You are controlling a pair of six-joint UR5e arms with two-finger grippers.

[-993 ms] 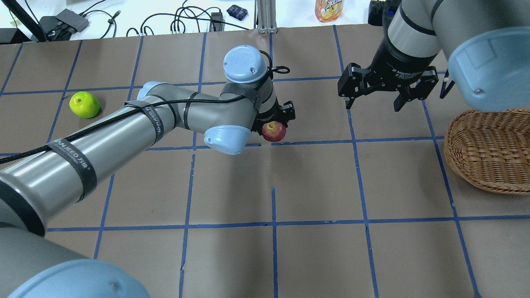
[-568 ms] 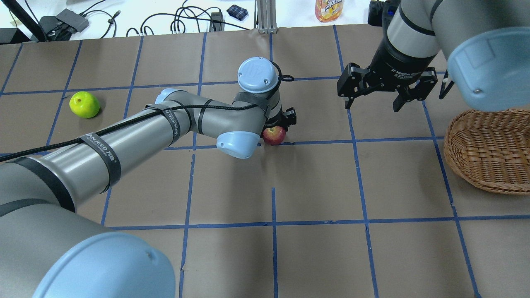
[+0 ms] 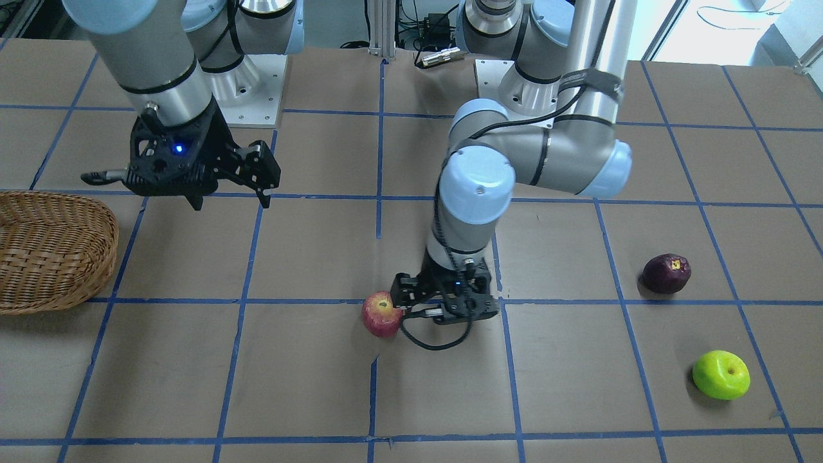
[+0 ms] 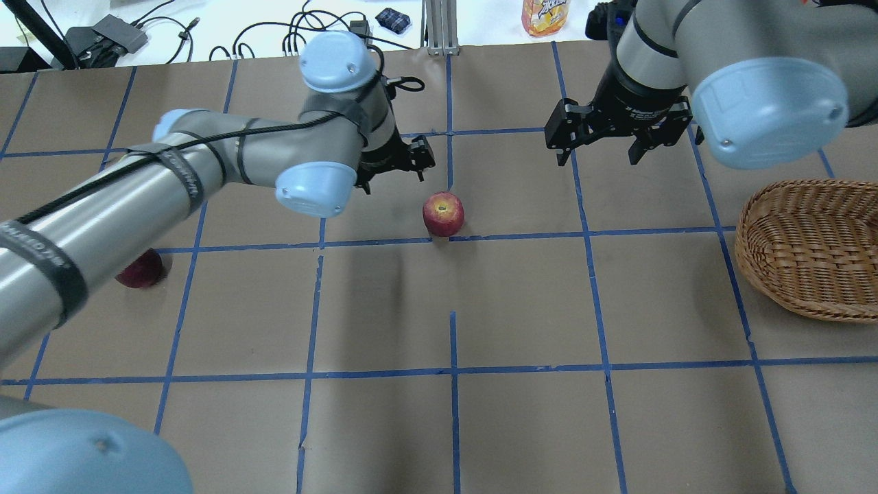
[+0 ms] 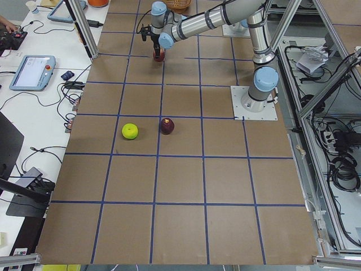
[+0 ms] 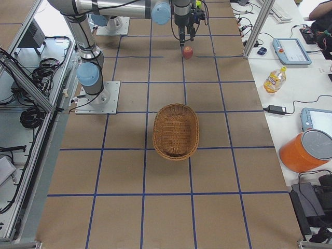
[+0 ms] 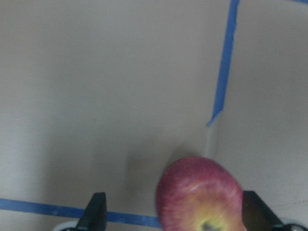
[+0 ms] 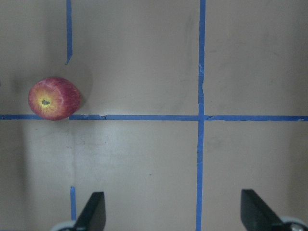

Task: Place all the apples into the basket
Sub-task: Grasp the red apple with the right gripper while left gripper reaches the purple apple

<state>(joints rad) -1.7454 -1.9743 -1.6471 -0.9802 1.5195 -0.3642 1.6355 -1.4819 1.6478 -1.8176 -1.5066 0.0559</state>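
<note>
The red apple with yellowish streaks lies on the brown table by a blue tape line, free of any gripper. My left gripper is open just beside it. In the left wrist view the apple sits low between the spread fingers. The dark maroon apple and the lime green apple lie on the table on my left side. In the overhead view my left arm hides the green one. My right gripper is open and empty above the table, between the red apple and the wicker basket. The basket holds nothing.
A yellow drink bottle, cables and small devices lie on the white bench beyond the table's far edge. Blue tape lines grid the brown table top. The left arm's long links span the table's left half.
My left gripper had the red apple and lowered it to the table. It has let go and drawn back up and to the left. My right gripper has shifted slightly left.
</note>
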